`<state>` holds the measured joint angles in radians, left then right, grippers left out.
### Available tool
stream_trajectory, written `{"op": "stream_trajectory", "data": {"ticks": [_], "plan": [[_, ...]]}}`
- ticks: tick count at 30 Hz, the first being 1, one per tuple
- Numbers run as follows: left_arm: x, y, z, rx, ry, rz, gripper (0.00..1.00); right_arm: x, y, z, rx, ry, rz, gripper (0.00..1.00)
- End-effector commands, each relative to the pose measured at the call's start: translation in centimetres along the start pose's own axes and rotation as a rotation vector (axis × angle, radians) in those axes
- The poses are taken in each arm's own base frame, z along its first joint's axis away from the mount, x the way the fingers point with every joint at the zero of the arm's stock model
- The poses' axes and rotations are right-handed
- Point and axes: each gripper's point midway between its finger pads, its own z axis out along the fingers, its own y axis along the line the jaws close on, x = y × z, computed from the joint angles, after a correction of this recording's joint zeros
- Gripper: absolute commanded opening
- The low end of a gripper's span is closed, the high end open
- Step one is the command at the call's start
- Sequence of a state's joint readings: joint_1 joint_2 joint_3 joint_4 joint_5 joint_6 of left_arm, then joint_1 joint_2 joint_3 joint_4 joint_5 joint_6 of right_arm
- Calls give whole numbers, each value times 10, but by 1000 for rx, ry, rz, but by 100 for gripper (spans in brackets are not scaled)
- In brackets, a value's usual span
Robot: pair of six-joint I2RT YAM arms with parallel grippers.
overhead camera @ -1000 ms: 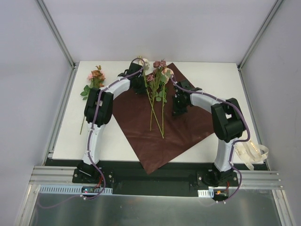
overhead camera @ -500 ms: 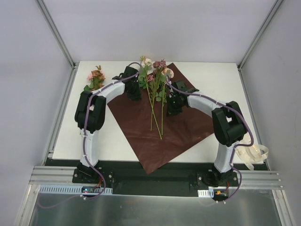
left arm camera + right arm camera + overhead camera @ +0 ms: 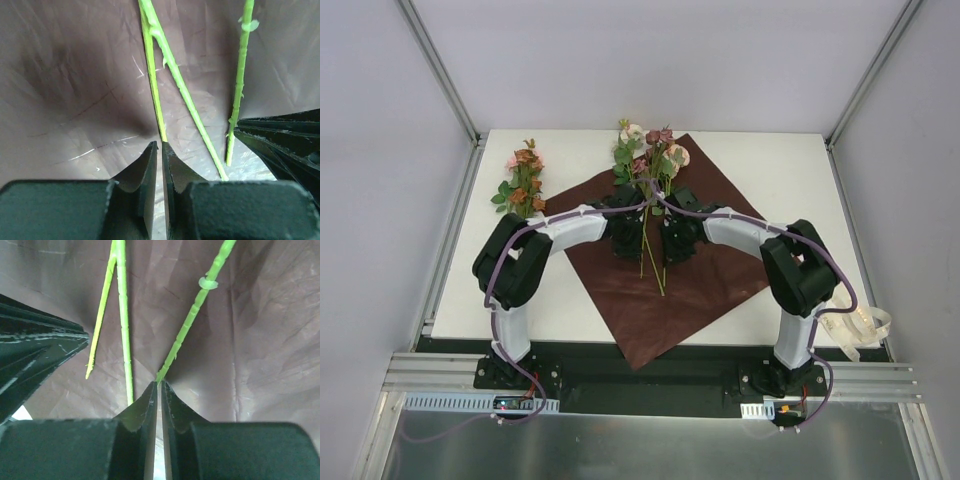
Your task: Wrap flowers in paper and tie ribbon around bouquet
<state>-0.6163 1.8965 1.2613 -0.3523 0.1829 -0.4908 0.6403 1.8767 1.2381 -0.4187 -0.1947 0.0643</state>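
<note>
The left fingers are drawn in to a thin slit, and the cut end of one green stem of the flowers runs straight into the gap at their tips, so they look pinched on it. Just to the right of these fingers two more stems lie on the paper, one loose and one at the tips of the right fingers, with their ends close together.

The right fingers are just as narrow, and another stem's end meets their tips the same way. To their left a pair of stems lies flat on the dark red sheet, one ending beside the fingers.

From above, both sets of fingers sit side by side over the middle of the paper, with the stems between them and the pink, cream and rust blooms beyond them at the sheet's far corner.

A second bunch lies on the white counter, well to the left of the left fingers.

The cream ribbon is heaped at the counter's near right edge, well apart from the right fingers.
</note>
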Motion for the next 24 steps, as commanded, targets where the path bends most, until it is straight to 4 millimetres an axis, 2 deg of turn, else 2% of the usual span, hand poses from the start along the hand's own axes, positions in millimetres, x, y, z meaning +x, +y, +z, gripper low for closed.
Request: {"op": "stream_trajectory", "data": {"ticks": [1, 6, 7, 8, 9, 10, 11, 12, 13, 14, 15, 16, 17, 18, 19, 20, 22, 23, 24], "plan": [[5, 2, 7, 8, -2, -46, 7, -3, 16, 3, -48, -17, -3, 10], [17, 3, 8, 11, 6, -66, 6, -12, 36, 7, -146, -26, 35, 10], [12, 1, -3, 14, -30, -67, 6, -12, 40, 5, -165, -21, 38, 10], [18, 9, -6, -6, -37, -75, 6, -14, 43, 1, -174, -30, 35, 10], [16, 13, -14, -11, -59, -87, 11, -14, 44, -4, -180, -36, 33, 11], [10, 10, -35, 19, -105, -97, 15, -14, 42, -8, -166, -43, 33, 11], [20, 19, -40, 23, -93, -122, 20, -15, 41, -14, -154, -55, 28, 17], [14, 34, -53, 36, -117, -176, 30, -12, 39, -25, -143, -65, 20, 23], [9, 36, -76, 70, -171, -186, 35, -12, 36, -32, -121, -83, 1, 30], [24, 56, -83, 43, -140, -236, 40, -10, 33, -38, -111, -88, -9, 39], [20, 86, -97, 3, -177, -298, 45, -8, 33, -51, -107, -106, -24, 42], [19, 103, -117, -13, -222, -328, 53, -6, 31, -56, -95, -115, -49, 45], [31, 129, -125, -95, -210, -376, 61, -6, 29, -60, -91, -124, -58, 47], [34, 149, -134, -142, -218, -385, 79, -4, 28, -65, -85, -126, -71, 48], [31, 182, -148, -193, -248, -470, 87, -6, 27, -72, -74, -144, -82, 49], [22, 193, -158, -205, -267, -465, 88, -6, 27, -74, -75, -151, -100, 50], [21, 235, -165, -337, -240, -449, 88, -10, 34, -79, -111, -162, -117, 50], [8, 249, -172, -381, -251, -424, 89, -11, 36, -80, -125, -162, -117, 50], [7, 270, -174, -473, -214, -365, 87, -13, 39, -81, -138, -164, -122, 50]]}}
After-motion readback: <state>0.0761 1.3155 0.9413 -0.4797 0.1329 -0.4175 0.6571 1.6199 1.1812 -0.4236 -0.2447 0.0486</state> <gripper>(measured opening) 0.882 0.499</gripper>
